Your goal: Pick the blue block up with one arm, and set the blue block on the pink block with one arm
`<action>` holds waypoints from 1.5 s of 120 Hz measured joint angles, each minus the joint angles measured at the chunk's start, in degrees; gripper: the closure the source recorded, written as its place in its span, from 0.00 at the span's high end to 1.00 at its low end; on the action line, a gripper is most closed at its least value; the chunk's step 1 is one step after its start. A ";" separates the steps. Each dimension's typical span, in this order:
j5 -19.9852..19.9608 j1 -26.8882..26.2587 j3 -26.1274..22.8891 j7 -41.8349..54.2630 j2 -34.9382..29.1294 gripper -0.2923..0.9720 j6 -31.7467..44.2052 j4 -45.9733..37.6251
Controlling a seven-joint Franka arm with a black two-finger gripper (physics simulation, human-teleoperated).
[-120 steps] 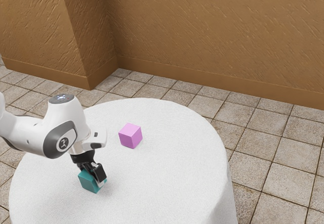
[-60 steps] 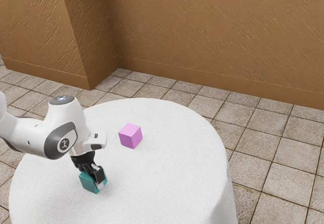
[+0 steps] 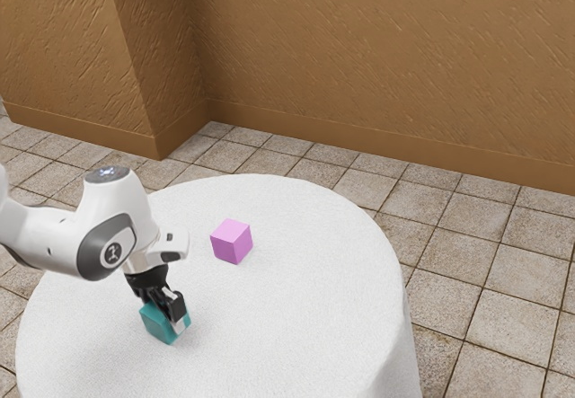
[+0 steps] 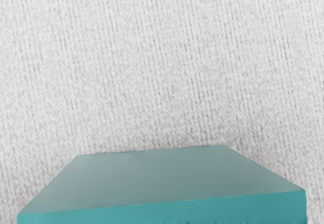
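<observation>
The blue block (image 3: 160, 324), teal in colour, rests on the white table (image 3: 296, 326) near the exterior view's lower left. My gripper (image 3: 165, 305) points down over it, with one black finger on each side touching the block, so it is shut on the block. In the wrist view the blue block (image 4: 162, 186) lies close under my hand, its top face against the white cloth. The pink block (image 3: 231, 240) stands alone on the table, up and toward the exterior view's right of the gripper, about a hand's length away.
The round table's left edge (image 3: 36, 326) runs a few block widths from the blue block. A brown wall corner (image 3: 153, 75) stands well behind the table, on a tiled floor (image 3: 485, 263).
The arm has shifted only slightly over the block. The blue block stays on the table in about the same spot, and the pink block has not moved.
</observation>
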 joint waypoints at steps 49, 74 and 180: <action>0.10 -0.01 0.04 -2.28 -0.31 0.49 -7.76 8.87; -3.61 -0.67 0.82 -3.78 6.13 0.49 -18.47 27.30; -4.50 0.01 3.22 -3.90 29.95 0.48 -33.33 57.86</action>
